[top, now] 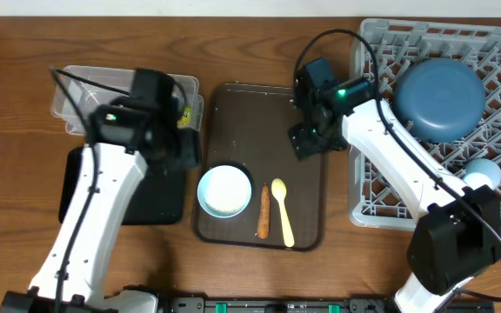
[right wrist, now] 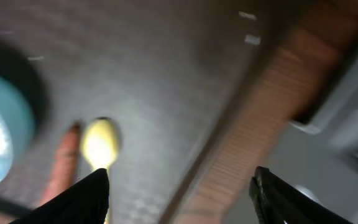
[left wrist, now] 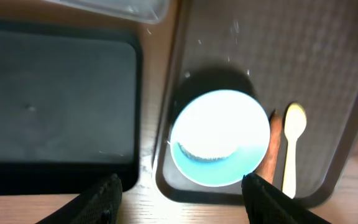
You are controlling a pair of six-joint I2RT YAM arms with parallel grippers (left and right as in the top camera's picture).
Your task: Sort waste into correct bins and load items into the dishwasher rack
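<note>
The pale bowl (top: 225, 190), glaring white inside and blue at the rim, sat on the brown serving tray (top: 233, 113). The food stick (top: 263, 213) and yellow spoon (top: 282, 211) lay just beside it, none yet sorted. The plate (top: 439, 97) and two cups (top: 482, 173) lay in the rack (top: 494, 43). The left gripper (left wrist: 182, 190) and right gripper (right wrist: 179, 186) hung above the tray, jaws spread, empty.

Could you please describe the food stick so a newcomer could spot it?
Find the brown serving tray in the middle of the table. At its robot-side end, the food stick lies between a bowl and a pale yellow spoon. It alone is thin and orange-brown.
</note>
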